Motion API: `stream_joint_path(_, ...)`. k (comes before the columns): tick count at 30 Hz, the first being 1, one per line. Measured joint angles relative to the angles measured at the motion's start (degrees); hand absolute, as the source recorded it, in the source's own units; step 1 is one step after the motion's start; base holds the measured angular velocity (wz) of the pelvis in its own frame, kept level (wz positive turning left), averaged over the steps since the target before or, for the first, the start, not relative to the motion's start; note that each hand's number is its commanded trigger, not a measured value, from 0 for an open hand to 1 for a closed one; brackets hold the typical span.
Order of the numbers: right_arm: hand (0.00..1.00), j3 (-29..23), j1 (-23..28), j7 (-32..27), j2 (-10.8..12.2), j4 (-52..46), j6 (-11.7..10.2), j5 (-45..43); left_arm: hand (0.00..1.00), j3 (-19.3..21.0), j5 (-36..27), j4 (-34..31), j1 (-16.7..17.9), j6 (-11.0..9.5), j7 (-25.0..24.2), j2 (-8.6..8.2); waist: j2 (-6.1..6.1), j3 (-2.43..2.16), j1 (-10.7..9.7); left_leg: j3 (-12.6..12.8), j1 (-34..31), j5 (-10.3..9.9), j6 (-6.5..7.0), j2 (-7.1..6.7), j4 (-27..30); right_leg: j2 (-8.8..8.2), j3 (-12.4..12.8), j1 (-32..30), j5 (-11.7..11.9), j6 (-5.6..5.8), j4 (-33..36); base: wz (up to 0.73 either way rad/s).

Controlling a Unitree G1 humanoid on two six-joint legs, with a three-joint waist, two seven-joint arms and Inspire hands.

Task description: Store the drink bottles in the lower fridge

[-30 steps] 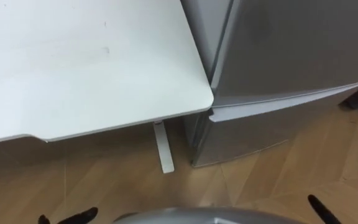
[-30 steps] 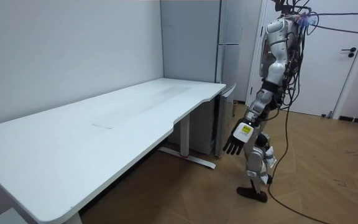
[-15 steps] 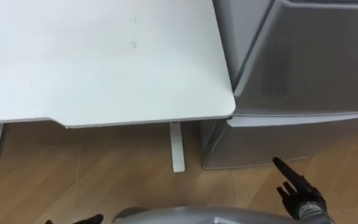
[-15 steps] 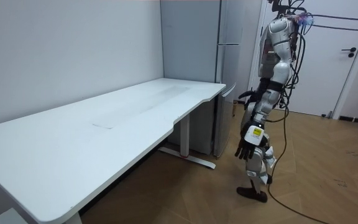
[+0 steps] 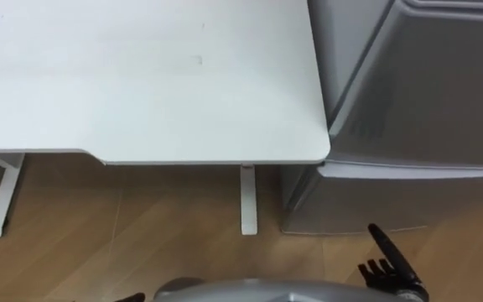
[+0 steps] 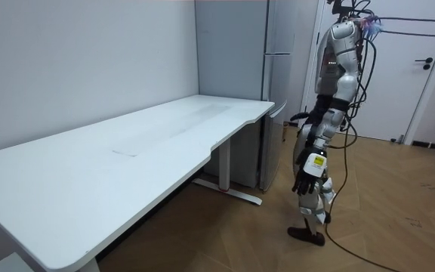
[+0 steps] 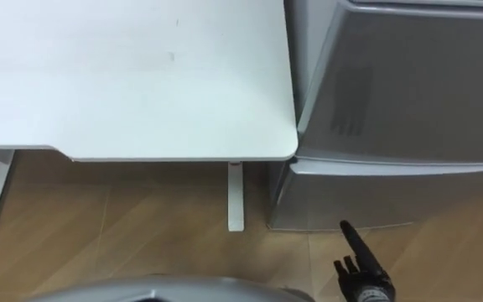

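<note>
A silver fridge (image 5: 426, 92) stands right of the white desk (image 5: 141, 84), both doors shut. The seam between the doors runs just above the lower door (image 5: 392, 197). My right hand (image 5: 390, 267) is raised in front of the lower door, a short way off it, fingers loosely straight and holding nothing. In the room view I stand facing the fridge (image 6: 278, 91), with the right hand (image 6: 302, 119) lifted toward it. The left hand (image 6: 310, 168) hangs open at my side, holding nothing.
The desk's corner almost touches the fridge side. A white desk leg (image 5: 247, 200) stands on the wooden floor (image 5: 99, 243) close to the fridge base. Behind me in the room view is a closed white door (image 6: 421, 75).
The view has swung left and squared up on the fridge. My right hand has come up into view before the lower door. The left hand has swung back to my side.
</note>
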Motion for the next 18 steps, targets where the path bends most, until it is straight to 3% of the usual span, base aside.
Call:
stream_joint_path(7, 0.0, 1.06, -2.31, 3.52, -0.01, -3.06, 0.17, 5.2, 0.0, 0.04, 0.33, 0.59, -0.36, 0.84, -1.36, -0.67, 0.56, -0.06, 2.8, -0.26, 0.08, 0.0, 0.0, 0.09, 0.58, 0.02, -0.05, 0.32, 0.03, -0.04, 0.1, 0.01)
stream_joint_path(11, 0.0, 1.1, -2.97, 4.49, 0.04, -7.4, 0.15, 7.04, 0.0, 0.04, 1.75, 1.08, 0.01, 1.2, -2.59, -0.7, 0.85, -0.07, 3.22, -0.46, 0.09, 0.0, 0.0, 0.01, 0.68, -0.02, -0.49, 0.65, 0.03, -0.04, 0.02, 0.06)
stream_joint_path(16, 0.0, 1.06, -3.44, 4.32, 0.03, -9.19, -0.07, 10.05, 0.0, 0.19, 3.96, 0.89, 0.25, 1.34, -3.46, -1.46, 0.96, 0.07, 4.73, -0.67, 0.57, 0.02, 0.01, -0.06, 0.97, -0.06, -0.59, 1.14, 0.02, -0.04, 0.02, 0.02)
stream_joint_path(18, 0.0, 1.06, -3.48, 4.2, 0.01, -9.27, -0.08, 10.57, 0.0, 0.06, 4.03, 0.89, 0.44, 1.7, -3.42, -1.62, 1.12, 0.38, 4.86, -0.84, 0.83, 0.02, 0.01, -0.07, 1.02, -0.06, -0.64, 1.45, 0.0, 0.0, 0.03, 0.0)
